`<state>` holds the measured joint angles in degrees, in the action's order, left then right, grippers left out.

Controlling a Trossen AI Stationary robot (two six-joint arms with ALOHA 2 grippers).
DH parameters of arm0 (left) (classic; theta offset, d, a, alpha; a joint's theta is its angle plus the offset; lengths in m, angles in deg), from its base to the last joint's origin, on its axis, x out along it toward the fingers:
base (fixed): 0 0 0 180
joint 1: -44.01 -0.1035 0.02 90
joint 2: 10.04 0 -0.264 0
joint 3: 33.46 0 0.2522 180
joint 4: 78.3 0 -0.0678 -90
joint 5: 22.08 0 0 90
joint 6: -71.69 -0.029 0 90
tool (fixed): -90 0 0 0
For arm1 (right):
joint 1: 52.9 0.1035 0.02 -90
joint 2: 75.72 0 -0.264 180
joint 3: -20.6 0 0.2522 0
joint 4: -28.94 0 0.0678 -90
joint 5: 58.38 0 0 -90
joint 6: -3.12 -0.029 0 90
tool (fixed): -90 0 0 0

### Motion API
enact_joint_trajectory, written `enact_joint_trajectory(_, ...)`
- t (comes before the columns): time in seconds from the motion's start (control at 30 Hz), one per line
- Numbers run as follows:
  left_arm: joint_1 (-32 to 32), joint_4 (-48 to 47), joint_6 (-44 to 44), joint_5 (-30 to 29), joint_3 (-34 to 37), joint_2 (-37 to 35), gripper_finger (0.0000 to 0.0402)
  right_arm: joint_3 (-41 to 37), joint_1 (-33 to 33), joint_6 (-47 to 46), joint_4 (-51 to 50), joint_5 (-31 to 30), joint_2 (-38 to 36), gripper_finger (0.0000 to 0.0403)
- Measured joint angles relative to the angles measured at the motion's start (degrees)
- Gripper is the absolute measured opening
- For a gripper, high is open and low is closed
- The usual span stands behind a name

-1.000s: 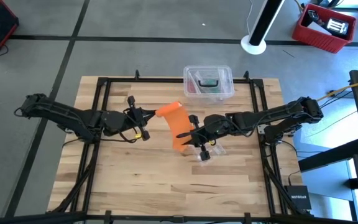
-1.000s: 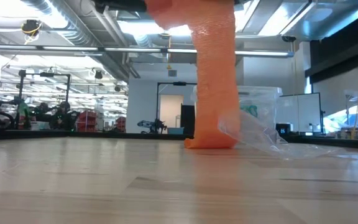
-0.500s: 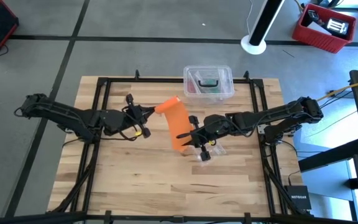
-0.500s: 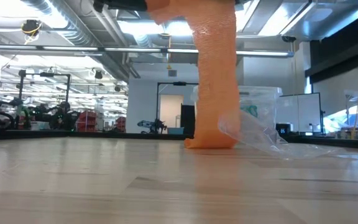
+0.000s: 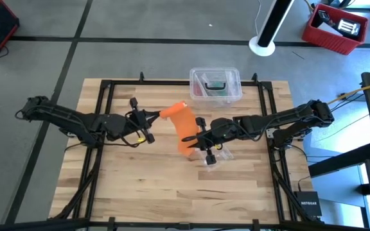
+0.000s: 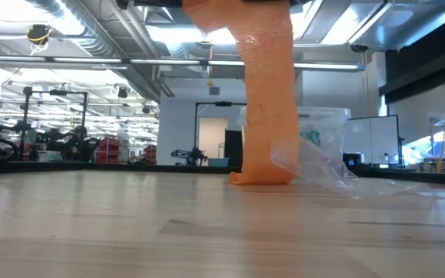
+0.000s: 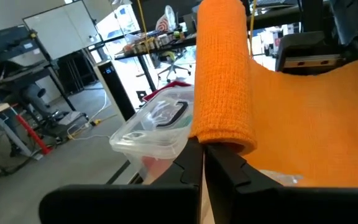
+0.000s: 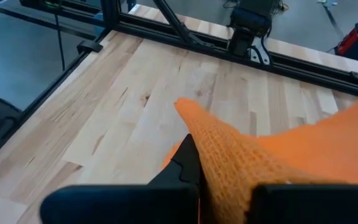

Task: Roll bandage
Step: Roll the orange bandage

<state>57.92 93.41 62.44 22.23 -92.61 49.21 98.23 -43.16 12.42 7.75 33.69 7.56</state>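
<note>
Reaching inward, both pincers, left and right, pinch the bandage.

Bandage: one bright orange band of soft ribbed stretch fabric, partly rolled. The rolled cylinder end sits at its 11 o'clock end, lifted off the table centre; the flat tail hangs toward 5 o'clock, its lowest fold touching the wood.

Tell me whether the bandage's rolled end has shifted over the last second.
Barely. In the high view the rolled end of the bandage sits at nearly the same spot relative to the clear plastic box, pinched by the left gripper; any wobble is slight.
</note>
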Motion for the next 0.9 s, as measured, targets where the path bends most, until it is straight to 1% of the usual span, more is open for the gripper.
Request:
enact_joint_trajectory(0.3, -0.5, 0.1, -0.3, -0.1, 0.0, 0.0, 0.0, 0.0, 0.0, 0.0, 1.7, -0.1, 0.0, 0.0001)
enact_joint_trajectory(0.57, 0.0, 1.6, -1.9, 0.0, 0.0, 0.0, 0.0, 0.0, 0.0, 0.0, 1.8, -2.4, 0.0, 0.0001)
enact_joint_trajectory(0.73, -0.7, 2.5, -1.7, -1.0, 0.0, 0.2, 0.0, 0.0, 0.7, -1.2, 5.0, 0.0, 0.0, 0.0001)
enact_joint_trajectory(0.9, -1.3, 3.3, -3.2, -3.1, 0.0, 1.5, 0.0, 0.0, 2.5, -1.3, 8.6, 0.5, 0.0, 0.0001)
